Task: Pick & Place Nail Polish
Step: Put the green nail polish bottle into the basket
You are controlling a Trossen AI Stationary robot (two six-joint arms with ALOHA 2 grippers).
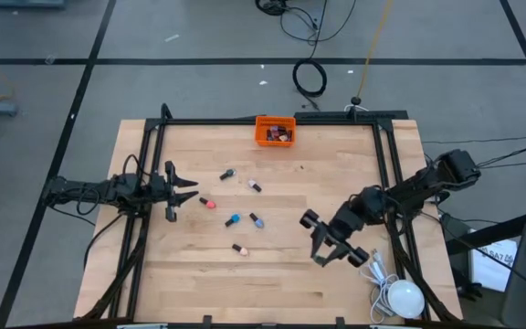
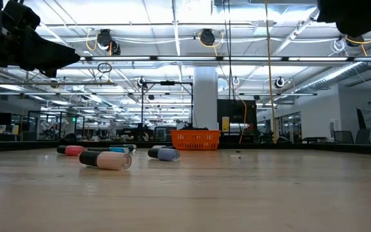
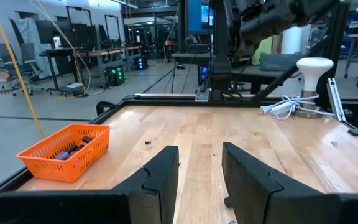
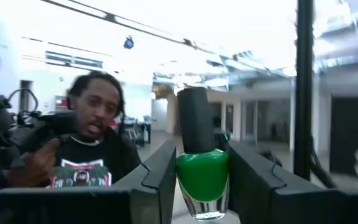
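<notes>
seen from above, the left gripper [image 1: 183,190] hangs over the left side of the wooden table [image 1: 272,283], its fingers apart and grasping nothing. the right gripper [image 1: 334,245] hangs over the table's right half, well apart from the loose nail polish bottles. six of those lie scattered near the middle: a dark-capped one [image 1: 227,174], a purple one [image 1: 255,185], a pink one [image 1: 208,203], a blue one [image 1: 233,219], a grey-blue one [image 1: 257,220] and a peach one [image 1: 239,249]. the orange bin [image 1: 275,131] sits at the far edge with more bottles inside.

from table height, the peach bottle [image 2: 105,160] lies on its side nearest the camera, others behind it, the orange bin [image 2: 195,138] far back.

the left wrist camera shows its own fingers [image 3: 160,177] parted with bare table between them, the bin [image 3: 67,150] off to one side and a white lamp [image 3: 313,70] near the far corner.

the right wrist camera shows a green nail polish bottle [image 4: 202,174], upright with a dark cap, clenched between that gripper's two fingers [image 4: 159,180]. a person [image 4: 89,140] in a dark shirt stands in the room beyond.
</notes>
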